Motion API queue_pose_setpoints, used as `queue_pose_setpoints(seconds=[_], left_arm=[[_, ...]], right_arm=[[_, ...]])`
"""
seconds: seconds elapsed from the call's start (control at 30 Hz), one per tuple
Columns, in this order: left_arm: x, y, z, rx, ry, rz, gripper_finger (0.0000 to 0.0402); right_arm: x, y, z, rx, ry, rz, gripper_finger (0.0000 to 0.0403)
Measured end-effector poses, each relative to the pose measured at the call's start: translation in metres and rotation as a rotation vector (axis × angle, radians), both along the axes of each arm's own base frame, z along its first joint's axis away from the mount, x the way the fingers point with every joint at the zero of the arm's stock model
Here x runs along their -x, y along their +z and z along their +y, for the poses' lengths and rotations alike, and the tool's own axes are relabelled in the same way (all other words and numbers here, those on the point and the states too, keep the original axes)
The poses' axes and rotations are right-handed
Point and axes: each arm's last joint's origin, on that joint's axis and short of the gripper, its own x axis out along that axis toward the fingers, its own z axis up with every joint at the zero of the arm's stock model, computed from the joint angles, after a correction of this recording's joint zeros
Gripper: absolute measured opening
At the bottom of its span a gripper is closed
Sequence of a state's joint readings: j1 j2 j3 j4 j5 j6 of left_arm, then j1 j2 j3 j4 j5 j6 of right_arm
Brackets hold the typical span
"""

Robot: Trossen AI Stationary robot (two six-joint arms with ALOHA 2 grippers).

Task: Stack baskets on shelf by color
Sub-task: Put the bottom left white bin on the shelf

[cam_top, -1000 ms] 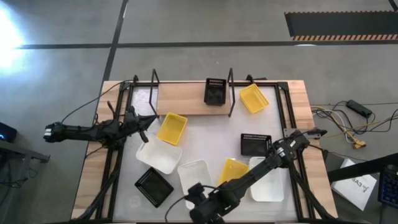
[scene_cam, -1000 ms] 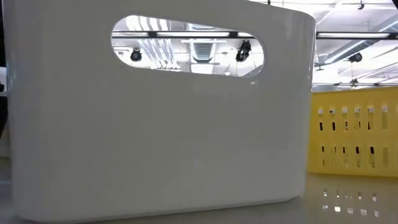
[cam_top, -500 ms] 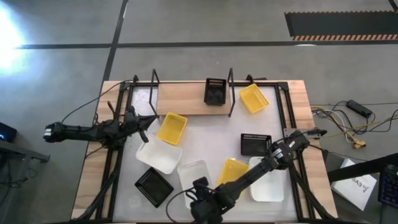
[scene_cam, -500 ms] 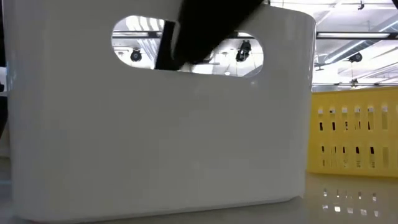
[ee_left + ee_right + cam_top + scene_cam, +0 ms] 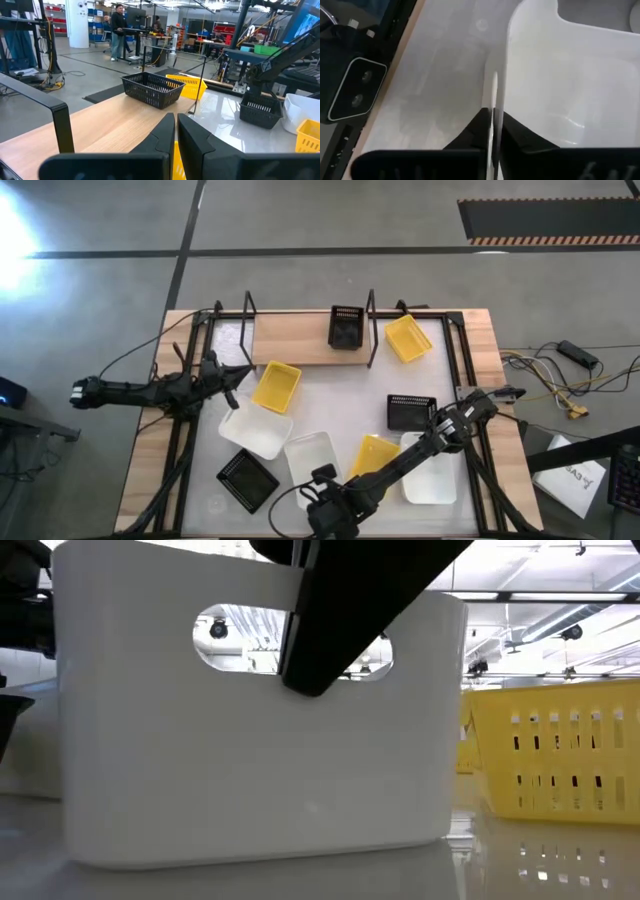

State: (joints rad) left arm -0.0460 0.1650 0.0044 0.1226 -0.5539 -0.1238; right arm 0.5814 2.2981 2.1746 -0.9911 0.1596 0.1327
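One white basket (image 5: 311, 457), a smooth glossy plastic tray with rounded corners and an oval handle slot in its end wall, lies at the table's near edge between a black slotted basket (image 5: 247, 479) and a yellow basket (image 5: 374, 454); the right gripper (image 5: 493, 131) pinches its thin end wall. The left gripper (image 5: 176, 131), fingers pressed together and empty, hovers beside the light wooden shelf (image 5: 295, 338), which carries one black mesh basket (image 5: 346, 328) at its right end, the plank's left and middle standing bare.
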Motion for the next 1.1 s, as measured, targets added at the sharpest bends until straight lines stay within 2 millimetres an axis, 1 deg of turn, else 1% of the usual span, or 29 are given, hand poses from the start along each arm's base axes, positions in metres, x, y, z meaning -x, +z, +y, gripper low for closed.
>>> queue_pose_setpoints(seconds=[0.1, 0.2, 0.33, 0.43, 0.57, 0.67, 0.73, 0.83, 0.9, 0.97, 1.1], left_arm=[[0.000, 0.000, 0.000, 0.000, 0.000, 0.000, 0.0004], [0.000, 0.000, 0.000, 0.000, 0.000, 0.000, 0.0004], [0.000, 0.000, 0.000, 0.000, 0.000, 0.000, 0.0004], [0.000, 0.000, 0.000, 0.000, -0.001, 0.001, 0.0004], [0.000, 0.000, 0.000, 0.000, 0.000, 0.000, 0.0004], [0.000, 0.000, 0.000, 0.000, 0.000, 0.000, 0.0004], [0.000, 0.000, 0.000, 0.000, 0.000, -0.001, 0.0004], [0.000, 0.000, 0.000, 0.000, 0.000, -0.001, 0.0004], [0.000, 0.000, 0.000, 0.000, -0.001, -0.001, 0.0004], [0.000, 0.000, 0.000, 0.000, 0.000, -0.001, 0.0004], [0.000, 0.000, 0.000, 0.000, 0.000, -0.001, 0.0004]], right_arm=[[0.002, 0.009, 0.002, -0.016, -0.012, -0.013, 0.0011], [0.008, 0.029, 0.005, -0.038, -0.006, -0.043, 0.0009], [0.022, 0.065, 0.007, -0.067, -0.013, -0.103, 0.0009], [0.034, 0.093, 0.005, -0.044, -0.028, -0.179, 0.0009], [0.049, 0.135, -0.006, -0.005, -0.051, -0.313, 0.0009], [0.056, 0.159, -0.019, 0.080, -0.059, -0.406, 0.0009], [0.056, 0.170, -0.032, 0.164, -0.055, -0.453, 0.0009], [0.048, 0.182, -0.061, 0.269, -0.063, -0.484, 0.0009], [0.038, 0.187, -0.088, 0.316, -0.081, -0.478, 0.0009], [0.025, 0.187, -0.117, 0.362, -0.113, -0.459, 0.0009], [-0.005, 0.174, -0.186, 0.413, -0.158, -0.386, 0.0009]])
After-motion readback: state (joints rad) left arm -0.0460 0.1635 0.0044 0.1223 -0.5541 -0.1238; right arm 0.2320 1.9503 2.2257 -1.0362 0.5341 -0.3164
